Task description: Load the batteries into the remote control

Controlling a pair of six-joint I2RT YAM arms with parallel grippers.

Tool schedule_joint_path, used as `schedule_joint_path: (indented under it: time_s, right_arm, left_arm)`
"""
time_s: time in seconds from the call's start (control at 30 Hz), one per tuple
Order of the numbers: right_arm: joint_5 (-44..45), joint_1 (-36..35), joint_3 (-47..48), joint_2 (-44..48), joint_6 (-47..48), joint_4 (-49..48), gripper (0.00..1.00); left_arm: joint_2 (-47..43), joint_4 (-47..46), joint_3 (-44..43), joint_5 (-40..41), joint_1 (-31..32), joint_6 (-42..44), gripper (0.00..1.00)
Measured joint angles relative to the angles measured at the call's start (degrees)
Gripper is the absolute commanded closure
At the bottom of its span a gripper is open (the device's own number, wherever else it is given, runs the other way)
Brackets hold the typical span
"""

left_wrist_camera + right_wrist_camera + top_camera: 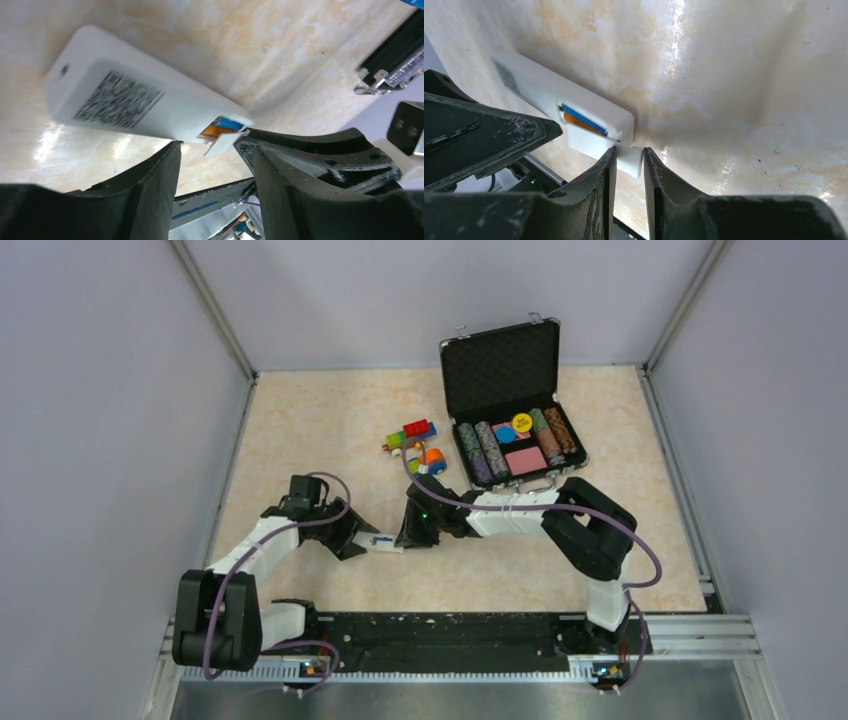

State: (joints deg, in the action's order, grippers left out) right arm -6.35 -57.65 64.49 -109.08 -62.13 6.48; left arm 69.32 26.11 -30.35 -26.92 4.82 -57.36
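Note:
The white remote control (384, 541) lies back up on the table between my two grippers. In the left wrist view the remote (125, 100) shows a code label and an open compartment with the blue battery (231, 123) and the orange-brown battery (215, 132) lying inside. Both also show in the right wrist view: blue (584, 118), orange-brown (580, 124). My right gripper (629, 152) is shut on the small white cover piece (630, 161), held at the remote's compartment end. My left gripper (209, 150) is open, its fingertips at the remote's edge.
An open black case (500, 360) of poker chips stands at the back right. Colourful toy vehicles (415, 445) sit just left of it. Grey walls close in the table on both sides, and a black rail (450, 630) runs along the near edge.

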Motion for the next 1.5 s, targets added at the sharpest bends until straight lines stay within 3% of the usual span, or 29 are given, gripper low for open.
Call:
schedule_joint_path:
  time_s: [0.23,0.43,0.8,1.27,1.5]
  right_arm:
    - [0.2,0.0,-0.1,0.0,0.0,-1.5,0.73]
    - [0.4,0.0,-0.4,0.1,-0.8,-2.1,0.56]
    - [-1.4,0.0,-0.8,0.5,-1.6,-2.4,0.55]
    - [-2.8,0.0,-2.3,0.7,-2.4,-3.1,0.69]
    - [-2.8,0.0,-2.4,0.7,-3.5,-4.1,0.83]
  left_arm:
    - [-0.6,3.3,-0.8,4.0,-0.1,1.2,0.40]
    - [-1.2,4.5,-1.5,4.3,-0.1,1.4,0.39]
    - [-1.7,5.2,-1.9,3.3,-0.1,1.3,0.37]
    - [-5.0,4.9,-1.0,-1.4,0.7,-5.6,0.32]
    - [-5.0,4.7,-0.6,-1.3,1.5,-7.3,0.32]
